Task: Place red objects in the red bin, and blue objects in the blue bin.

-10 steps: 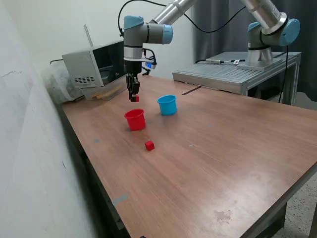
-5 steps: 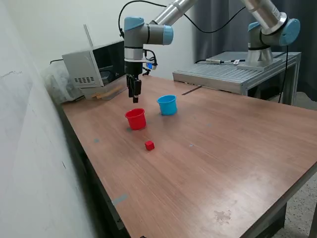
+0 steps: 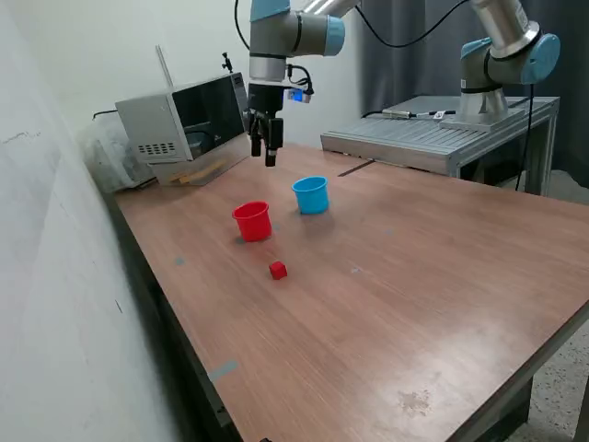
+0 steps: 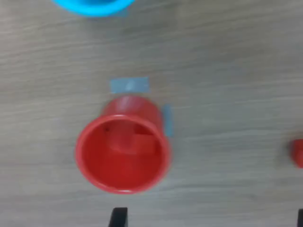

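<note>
1. Nearest in the exterior view, a lone red cube (image 3: pixel 278 270) sits on the wooden surface (image 3: pixel 396 304), well clear of everything else.
2. Just behind it stands the red cup (image 3: pixel 251 221), upright. The wrist view looks straight down into the cup (image 4: pixel 123 151), and a red cube (image 4: pixel 135 142) lies on its floor.
3. The wrist view also catches the loose red cube (image 4: pixel 298 152) at the frame's edge, apart from the cup.
4. Bits of blue tape (image 4: pixel 129 85) lie on the surface right beside the red cup.
5. To the exterior view's right of the red cup stands the light blue cup (image 3: pixel 311 194), upright, near but not touching.
6. Roughly above the red cup hangs the tool (image 3: pixel 267 158), pointing straight down, touching nothing, nothing held. Its fingers are apart in the wrist view.
7. The arm (image 3: pixel 285 32) rises vertically from the tool to a grey-and-blue wrist joint.
8. Farthest back, a microwave-like box (image 3: pixel 179 115) sits at the surface's rear.
</note>
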Tool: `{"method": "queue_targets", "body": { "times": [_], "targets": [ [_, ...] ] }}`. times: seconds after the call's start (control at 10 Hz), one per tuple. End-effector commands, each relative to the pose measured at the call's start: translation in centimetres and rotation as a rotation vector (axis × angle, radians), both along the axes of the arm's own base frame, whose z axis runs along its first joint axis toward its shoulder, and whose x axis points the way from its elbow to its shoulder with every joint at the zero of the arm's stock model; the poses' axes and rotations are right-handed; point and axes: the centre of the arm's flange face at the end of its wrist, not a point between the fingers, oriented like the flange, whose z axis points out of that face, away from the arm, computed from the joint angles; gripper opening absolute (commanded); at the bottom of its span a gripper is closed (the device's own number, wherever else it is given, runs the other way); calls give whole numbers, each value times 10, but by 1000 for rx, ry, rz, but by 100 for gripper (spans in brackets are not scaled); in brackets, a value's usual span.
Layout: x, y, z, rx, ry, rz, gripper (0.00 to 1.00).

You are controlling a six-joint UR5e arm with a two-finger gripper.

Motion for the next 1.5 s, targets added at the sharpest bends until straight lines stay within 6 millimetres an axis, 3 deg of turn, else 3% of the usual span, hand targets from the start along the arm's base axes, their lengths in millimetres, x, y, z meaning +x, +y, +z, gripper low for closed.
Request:
{"method": "queue_targets", "body": {
  "times": [0.0,0.1,0.3,0.7,0.8,0.9,1.2,1.4],
  "targets": [
    [42,-57,39,4,22,75,100],
    [66,-86,53,4,30,114,100],
    [91,-123,71,3,49,171,100],
    [96,-154,75,-61,62,230,100],
    [88,-155,79,-70,78,233,100],
    [65,-157,71,-70,83,235,100],
    [2,-160,16,-67,64,234,100],
    [-32,-149,-20,-63,61,217,100]
  ]
}}
